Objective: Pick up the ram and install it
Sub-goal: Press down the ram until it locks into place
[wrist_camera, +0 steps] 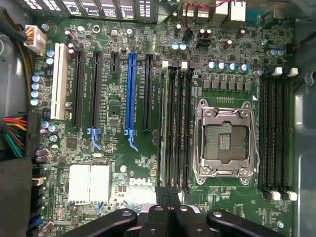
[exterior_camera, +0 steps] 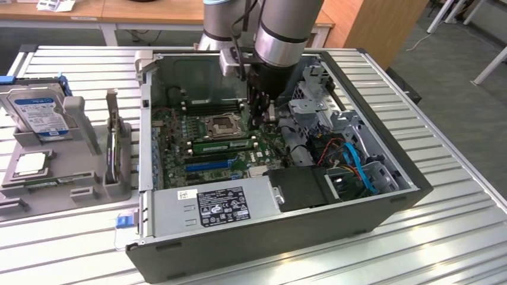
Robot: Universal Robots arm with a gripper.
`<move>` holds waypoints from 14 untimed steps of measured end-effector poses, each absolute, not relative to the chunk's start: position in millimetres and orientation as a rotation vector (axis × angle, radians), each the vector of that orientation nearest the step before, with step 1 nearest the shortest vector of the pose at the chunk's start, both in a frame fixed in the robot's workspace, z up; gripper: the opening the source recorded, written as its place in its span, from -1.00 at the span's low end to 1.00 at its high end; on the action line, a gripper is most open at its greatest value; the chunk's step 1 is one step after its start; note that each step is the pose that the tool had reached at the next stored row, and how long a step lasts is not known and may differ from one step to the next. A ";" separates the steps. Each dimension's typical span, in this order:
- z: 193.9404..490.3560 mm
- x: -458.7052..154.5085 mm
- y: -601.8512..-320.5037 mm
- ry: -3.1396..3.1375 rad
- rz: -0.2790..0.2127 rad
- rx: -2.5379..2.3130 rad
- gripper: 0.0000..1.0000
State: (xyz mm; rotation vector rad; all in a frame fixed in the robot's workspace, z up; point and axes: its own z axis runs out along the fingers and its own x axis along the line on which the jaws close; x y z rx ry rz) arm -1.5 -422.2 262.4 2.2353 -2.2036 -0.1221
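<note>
The ram point(exterior_camera: 225, 144) is a long green stick standing on edge in a memory slot, just in front of the empty processor socket point(exterior_camera: 222, 125) inside the open computer case point(exterior_camera: 396, 178). My gripper point(exterior_camera: 267, 119) reaches down into the case at the end of that slot toward the exterior view's right. Its fingers are shut with nothing held between them. In the wrist view the shut gripper point(wrist_camera: 168, 193) hovers over one end of the bank of black memory slots point(wrist_camera: 176, 128), beside the socket point(wrist_camera: 224, 140). I cannot tell whether the fingertips touch the ram.
On the exterior view's left, a grey holder tray point(exterior_camera: 79, 190) carries a hard drive point(exterior_camera: 35, 113) and a square silver chip point(exterior_camera: 32, 163). The power supply point(exterior_camera: 214, 205), metal drive cage point(exterior_camera: 317, 107) and blue cables point(exterior_camera: 358, 169) crowd the case. A blue expansion slot point(wrist_camera: 131, 94) lies beside the memory slots.
</note>
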 end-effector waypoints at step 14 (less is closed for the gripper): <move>243.6 -1.5 -422.3 -2.204 -0.122 2.235 -0.80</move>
